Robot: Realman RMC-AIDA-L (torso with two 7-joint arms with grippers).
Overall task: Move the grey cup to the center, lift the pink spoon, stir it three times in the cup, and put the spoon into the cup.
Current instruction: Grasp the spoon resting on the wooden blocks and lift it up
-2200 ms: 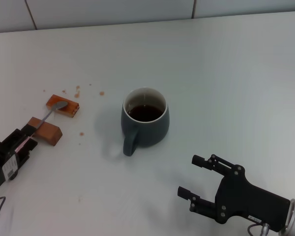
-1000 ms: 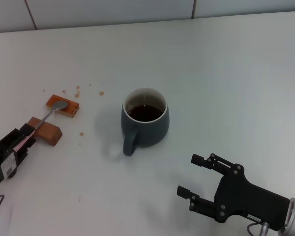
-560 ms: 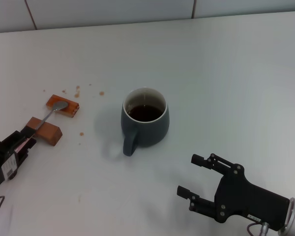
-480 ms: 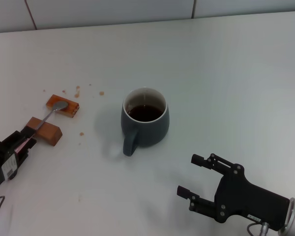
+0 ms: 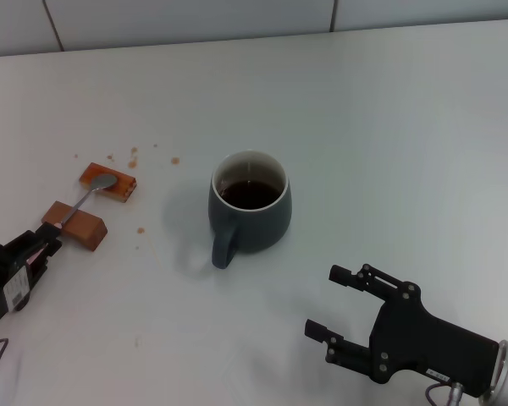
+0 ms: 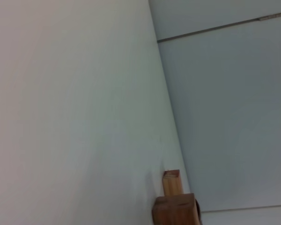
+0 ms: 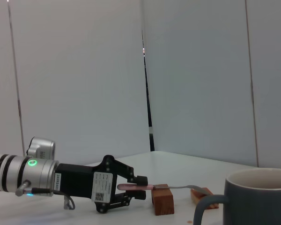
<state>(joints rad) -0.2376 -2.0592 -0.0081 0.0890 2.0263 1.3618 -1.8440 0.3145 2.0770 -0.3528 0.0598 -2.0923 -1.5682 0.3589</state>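
Grey cup [image 5: 251, 211]: bench [image 5: 406, 127] centre, holding dark liquid.
Pink spoon [image 5: 89, 194]: left, across two wooden blocks [image 5: 78, 223].
Left gripper [image 5: 41, 247]: fingers around spoon handle's end.
Right gripper [image 5: 330, 303]: near right, fingers spread, empty.

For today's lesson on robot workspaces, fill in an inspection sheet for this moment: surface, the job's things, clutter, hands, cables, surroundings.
Surface: white table, small brown specks near the blocks.
Job's things: grey cup upright mid-table, dark liquid inside, handle toward the robot. Pink spoon lies across two blocks, bowl on the far one.
Clutter: two brown wooden blocks left of the cup.
Hands: left hand at the spoon's handle end, fingers either side of it; contact unclear. Right hand open, low on the robot's side of the cup, holding nothing.
Cables: a thin loop by each wrist.
Surroundings: pale panelled wall behind the table.
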